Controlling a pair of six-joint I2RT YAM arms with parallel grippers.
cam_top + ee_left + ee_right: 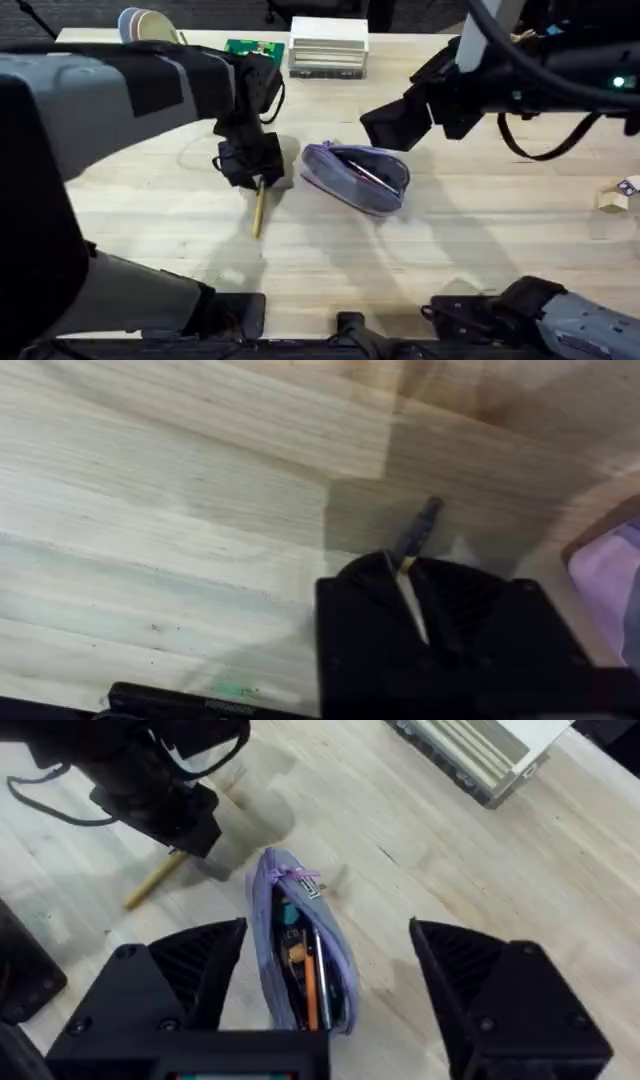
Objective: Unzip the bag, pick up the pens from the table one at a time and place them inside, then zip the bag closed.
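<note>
**Pen about to be clamped, pouch unzipped**

The pen [259,210] lies on the table [450,260], dark tip inside the left gripper [252,172], whose fingers are closing on it. The bag [357,177] (zip open) sits beneath the right gripper [325,990], fingers spread wide.

Bag [357,176] was lilac-purple with grey trim; orange and dark items showed inside. Pen [259,210] was yellowish-tan with a dark tip. Table [480,240] was pale wood planks. Both grippers' fingers were black
</note>
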